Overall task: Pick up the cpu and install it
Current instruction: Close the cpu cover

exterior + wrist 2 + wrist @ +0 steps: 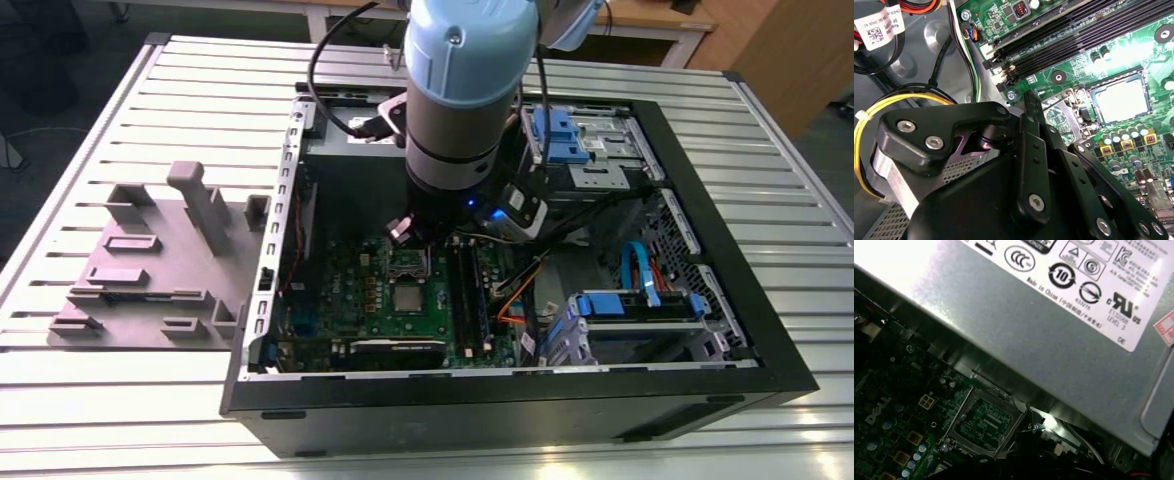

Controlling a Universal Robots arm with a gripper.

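Hovering by the socket (985,421) near the cpu (1118,98), the tool (1030,102) is fully shut.

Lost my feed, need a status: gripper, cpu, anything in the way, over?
Gripper low by the socket, not holding the cpu. Cpu flat in the socket. Nothing lying across it.

Open computer case (507,400), green motherboard (358,300), grey blocks (147,270), perhaps a fixture, slatted table (200,80)
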